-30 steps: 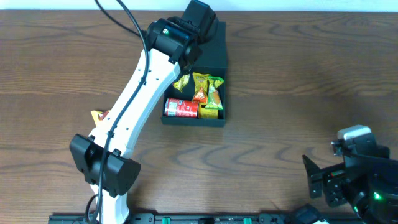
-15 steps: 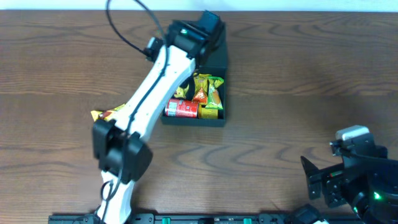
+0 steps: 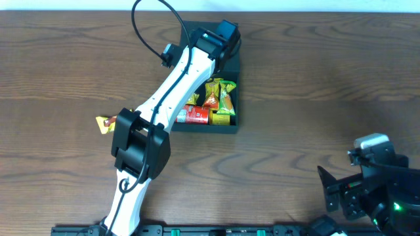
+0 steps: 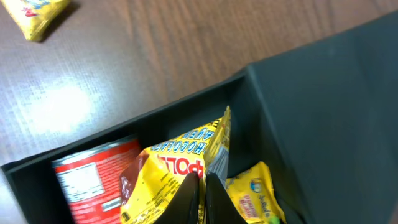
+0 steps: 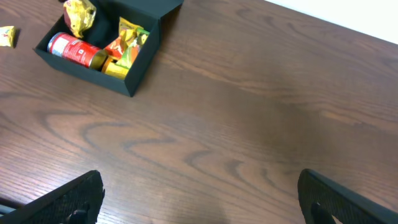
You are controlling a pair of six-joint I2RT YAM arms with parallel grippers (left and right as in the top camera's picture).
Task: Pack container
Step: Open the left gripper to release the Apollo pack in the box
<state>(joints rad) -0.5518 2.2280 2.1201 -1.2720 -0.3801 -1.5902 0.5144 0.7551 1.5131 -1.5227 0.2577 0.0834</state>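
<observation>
While hanging above the open container (image 3: pixel 205 128), pinched shut tip to tip on the left fingers (image 4: pixel 195 190), something plainly caught between. Gripped in those tips: a yellow packet (image 4: pixel 180 162). Over at the far middle of the tabletop (image 3: pixel 315 78) for the container itself, long axis running away from the robot, lid (image 3: pixel 233 62) folded back on the far side. Packed along the near wall: a red can (image 3: pixel 197 116) on its side, long axis left to right; behind it, green and yellow snack packets (image 3: pixel 220 95) heaped toward the right wall. Looks close to full, judging by that. Left out on the tabletop, well to the left of the container and beside the left arm (image 3: pixel 177 78): one loose yellow packet (image 3: pixel 104 122). Likely next: release the held packet into the container. For the lid, a reach beyond the box, on the far side of the tips; for the stray, back and to the left. Clearly nearer on the left side; parked at the near right corner, spread wide and holding nothing, the right fingers (image 5: pixel 68 198), well apart from everything. In the way of closing: packets standing tall near the rim, plus the left arm lying across the box. Worth watching for a snag on that upright packet edge.
</observation>
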